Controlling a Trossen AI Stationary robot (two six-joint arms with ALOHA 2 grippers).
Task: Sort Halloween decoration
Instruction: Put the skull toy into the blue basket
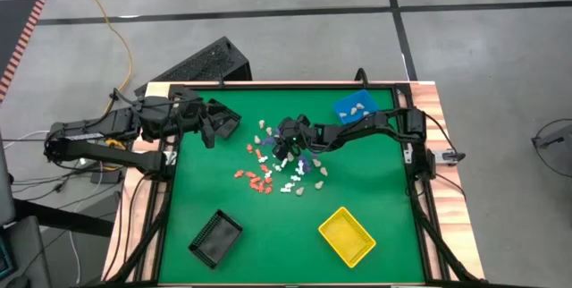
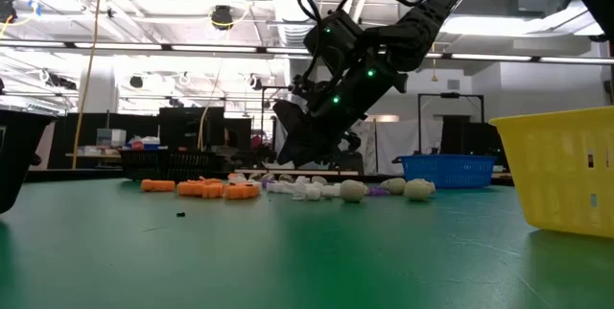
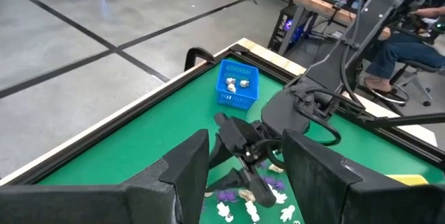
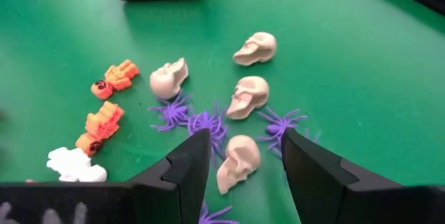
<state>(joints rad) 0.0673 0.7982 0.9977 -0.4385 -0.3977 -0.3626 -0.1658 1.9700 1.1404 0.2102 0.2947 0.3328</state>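
Observation:
The Halloween decorations (image 1: 277, 167) lie scattered on the green mat: orange pieces (image 4: 104, 120), white pieces (image 4: 73, 165), purple spiders (image 4: 201, 121) and beige skulls (image 4: 247, 95). My right gripper (image 1: 288, 140) hovers open over the far part of the pile, clear of the mat in the low view (image 2: 307, 151). In the right wrist view its fingers stand on either side of one beige skull (image 4: 238, 161) lying on the mat, not touching it. My left gripper (image 1: 210, 131) waits open by the table's far left, at a black bin (image 1: 225, 122).
A blue bin (image 1: 355, 106) at the far right holds a few beige skulls (image 3: 238, 83). A yellow bin (image 1: 347, 236) sits near the front right and a second black bin (image 1: 215, 237) near the front left. A person sits beyond the table (image 3: 410, 36).

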